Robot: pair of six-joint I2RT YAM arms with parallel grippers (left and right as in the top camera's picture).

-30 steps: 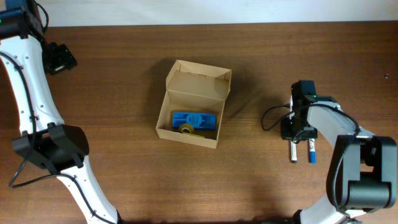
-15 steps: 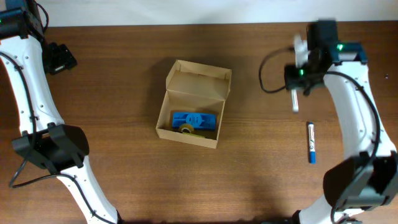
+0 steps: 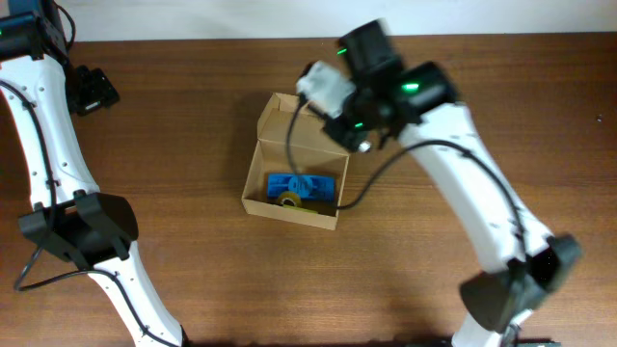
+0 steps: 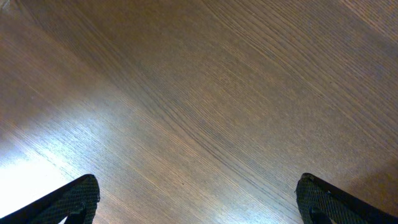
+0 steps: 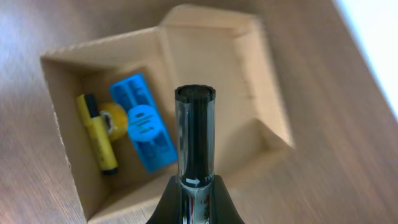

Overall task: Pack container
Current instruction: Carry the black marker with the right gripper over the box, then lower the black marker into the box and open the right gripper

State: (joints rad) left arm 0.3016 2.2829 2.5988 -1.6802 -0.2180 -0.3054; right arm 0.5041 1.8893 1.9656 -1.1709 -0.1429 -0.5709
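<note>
right pincer (image 5: 194, 198) moved over container (image 3: 289, 209), marker (image 5: 194, 137) gripped

Left of the cardboard box (image 3: 275, 125), the left arm (image 3: 46, 145) is smooth white tubing with bulky matte-black joint housings and a thin black cable running along it. Right of the box, the right arm (image 3: 482, 193) matches: white links, black joints, small green lights glowing, and a black cable looping loose. The left gripper (image 4: 198, 199) has dark, finely textured fingertips (image 4: 76, 198).
</note>
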